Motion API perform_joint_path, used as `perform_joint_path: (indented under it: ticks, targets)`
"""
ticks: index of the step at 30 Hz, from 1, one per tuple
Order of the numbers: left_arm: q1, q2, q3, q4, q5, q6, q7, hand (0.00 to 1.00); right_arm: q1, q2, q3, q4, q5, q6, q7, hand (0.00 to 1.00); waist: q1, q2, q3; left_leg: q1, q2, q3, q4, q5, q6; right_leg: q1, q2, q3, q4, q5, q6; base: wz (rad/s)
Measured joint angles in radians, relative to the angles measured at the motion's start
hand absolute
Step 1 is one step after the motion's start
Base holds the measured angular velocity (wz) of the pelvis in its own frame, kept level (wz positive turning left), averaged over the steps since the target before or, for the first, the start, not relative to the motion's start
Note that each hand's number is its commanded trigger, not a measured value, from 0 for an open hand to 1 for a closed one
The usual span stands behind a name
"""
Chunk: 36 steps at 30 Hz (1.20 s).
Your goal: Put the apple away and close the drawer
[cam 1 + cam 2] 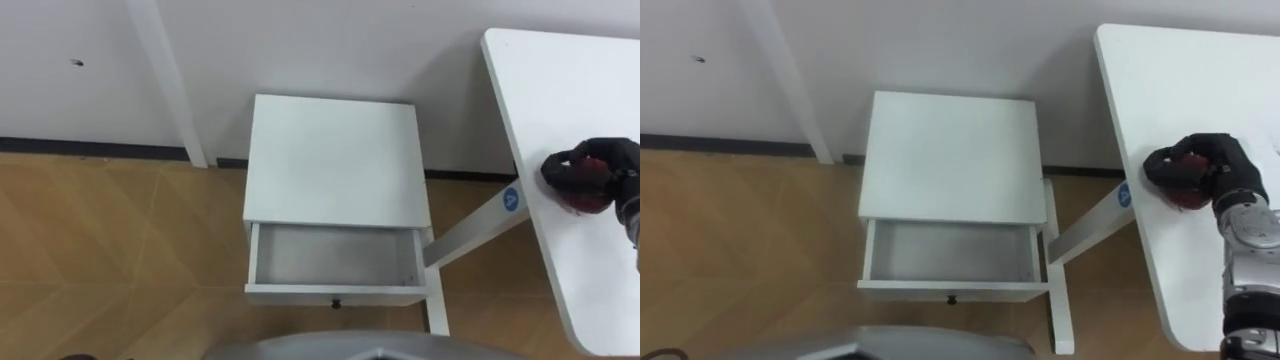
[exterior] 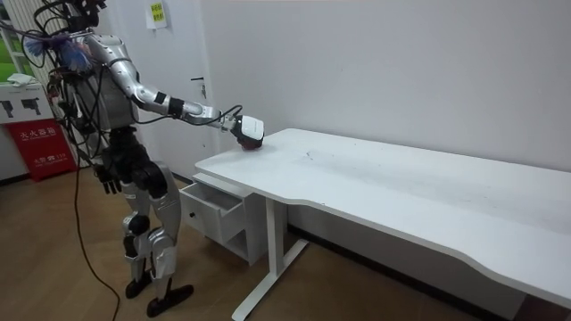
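**Right hand wrapped over the apple at the table's end**

The right hand (image 1: 1206, 160) lies on the white table (image 1: 1200, 80), just inside its end edge, with its dark fingers curled over the top and far side of the red apple (image 1: 1181, 192). The apple sits on the tabletop under that grasp, its red skin showing between the fingers and below them. The silver forearm runs back toward the robot along the table's near side. In the room view this arm is stretched out on a downward slope from the shoulder, and the hand is bent down at the wrist onto the fruit, close to the table's rounded corner.

A round blue sticker (image 1: 1124, 196) sits on the slanted table leg just below that edge; it bears a white mark too small to read.

Beside the leg, a small white cabinet (image 1: 950, 150) stands against the wall. Its drawer (image 1: 950, 291) is pulled open toward the robot, with a pale bare bottom and a dark knob (image 1: 951, 298) at the middle of its front.

The robot stands upright on the wooden floor in front of the cabinet. Its left hand (image 2: 109, 182) hangs beside its hip; it is open.

A yellow-green sign (image 2: 156, 12) hangs high on the wall, its writing illegible.
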Motion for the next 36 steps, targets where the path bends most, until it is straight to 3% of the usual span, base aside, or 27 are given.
perform_joint_path:
  ticks: [6,20,24,30,36]
  targets:
    - [-0.020,0.001,-0.010,0.000,-0.001,0.000,0.002,0.00,-0.001,0.000,0.019,-0.029,-0.049,0.001,0.000,1.00,0.010,-0.004,0.0021,-0.017,0.000,-0.002,-0.005,0.001,0.000,-0.017,-0.002,-0.004,0.002,0.000,0.000,0.00]
    - [-0.064,0.000,-0.105,0.035,0.000,-0.009,-0.001,0.00,0.004,0.043,0.257,-0.425,-0.116,0.009,0.089,1.00,0.049,0.011,0.0087,-0.019,-0.001,0.009,0.001,0.001,0.000,-0.029,-0.002,0.009,0.002,0.001,-0.001,-0.01]
    - [-0.053,-0.008,-0.133,0.035,0.000,-0.008,-0.001,0.00,0.004,0.102,0.280,-0.497,-0.122,0.010,0.144,1.00,0.051,0.014,0.0093,-0.024,0.000,0.004,0.003,0.001,0.001,-0.029,-0.004,0.001,0.001,0.001,-0.001,0.02]
    - [-0.075,-0.009,-0.163,0.035,0.000,-0.007,0.001,0.00,0.002,0.118,0.346,-0.539,-0.124,0.012,0.163,1.00,0.076,0.017,0.0089,-0.036,0.001,-0.002,0.008,0.001,0.001,-0.032,-0.009,-0.005,0.002,0.001,-0.001,0.02]
    - [-0.108,-0.011,-0.197,0.041,-0.001,-0.006,0.023,0.00,-0.010,0.178,0.382,-0.612,-0.116,0.014,0.196,1.00,0.103,0.021,0.0096,-0.041,-0.001,-0.005,0.007,0.001,0.001,-0.031,-0.003,-0.006,0.001,0.001,-0.002,0.02]
